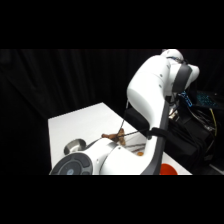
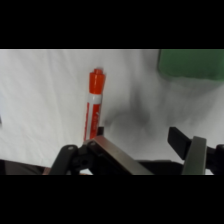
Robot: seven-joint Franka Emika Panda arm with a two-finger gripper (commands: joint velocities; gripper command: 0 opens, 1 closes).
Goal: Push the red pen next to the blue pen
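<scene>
Where the pincer (image 2: 145,150) shows in the wrist view, its two fingers stand well apart, open, nothing held between them. One finger (image 2: 117,155), a grey metal bar, rises from the bottom left; the other finger (image 2: 192,150) sits at the lower right. Black linkage fills the bottom edge.

Red pen (image 2: 94,106) lies flat on the white tabletop (image 2: 40,100), just beyond the left finger; its lower end sits right at that fingertip, contact cannot be told. Pen points away from the pincer, orange-red cap at the far end, white band with print along the barrel. Soft shadow on the tabletop between the fingers.

Green object (image 2: 192,62) sits at the upper right corner of the wrist view, cut by the edge, well apart from the pen. Bare white surface spreads left of the pen and between pen and green object, so open room on both sides.

Side view: white arm (image 1: 150,95) blocks most of the tabletop (image 1: 80,125); pincer hidden here. Steel bowl (image 1: 75,146) near the tabletop's left edge, partly behind the arm. Small brown thing (image 1: 114,135) lies mid-table beside the arm. Round orange-red object (image 1: 169,169) at the bottom right, near the tabletop's near edge. Far corner of the tabletop is bare white. Black curtain (image 1: 50,85) behind; cables and gear (image 1: 200,110) at right by the arm's base.
</scene>
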